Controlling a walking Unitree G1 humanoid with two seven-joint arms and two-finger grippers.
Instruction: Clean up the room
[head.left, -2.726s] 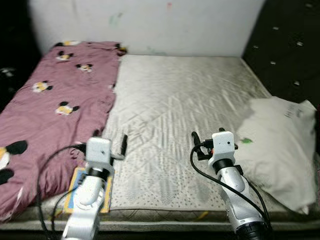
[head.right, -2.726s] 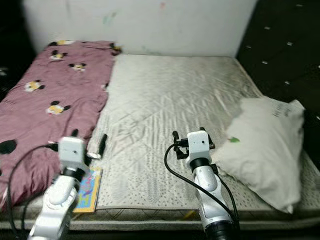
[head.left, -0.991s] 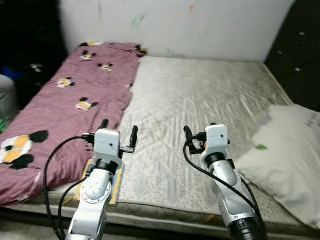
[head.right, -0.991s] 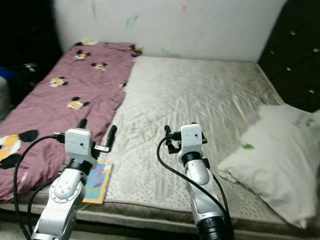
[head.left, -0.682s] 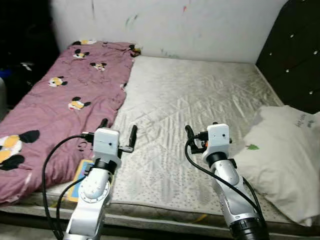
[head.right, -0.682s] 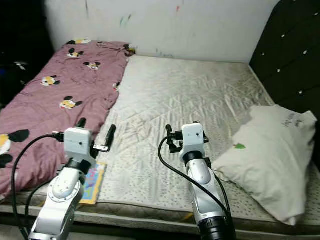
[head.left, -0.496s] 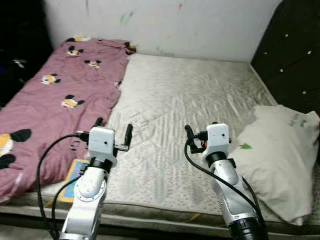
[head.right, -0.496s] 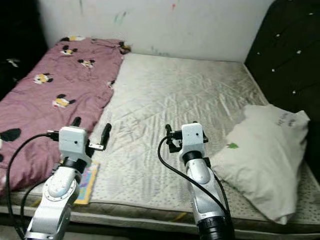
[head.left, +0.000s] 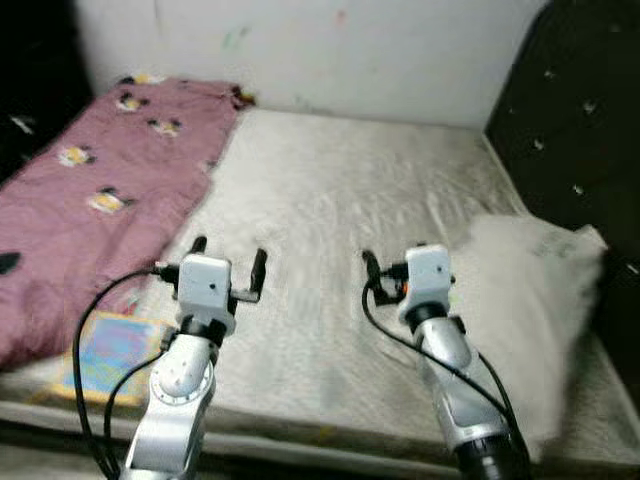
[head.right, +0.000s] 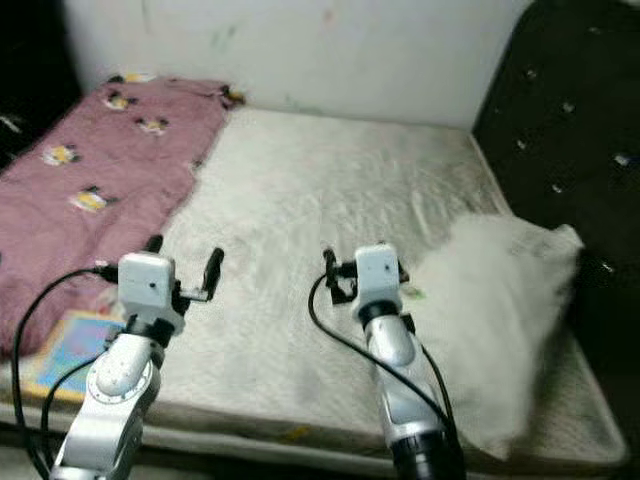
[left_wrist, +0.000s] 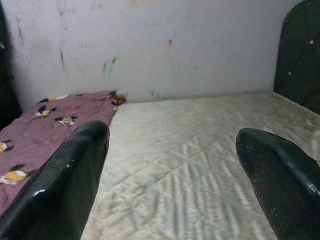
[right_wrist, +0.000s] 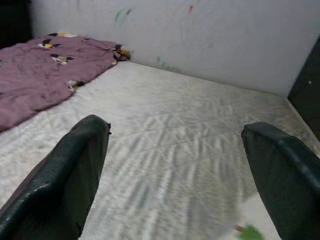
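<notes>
A pink blanket with cartoon mouse prints covers the left side of a bare grey mattress. A white pillow lies at the mattress's right edge. A colourful flat book rests at the front left corner, beside the blanket. My left gripper hovers open over the front of the mattress, right of the book, with nothing between its fingers. My right gripper is open too, just left of the pillow, its fingers wide apart and empty.
A white wall with small paint marks runs behind the bed. A black tufted headboard stands along the right side. The mattress's front edge is close below my arms. The left is dark.
The whole picture has shifted and blurred, so the camera moved. Both grippers hold the same open pose over the mattress front. Nothing on the bed has moved.
</notes>
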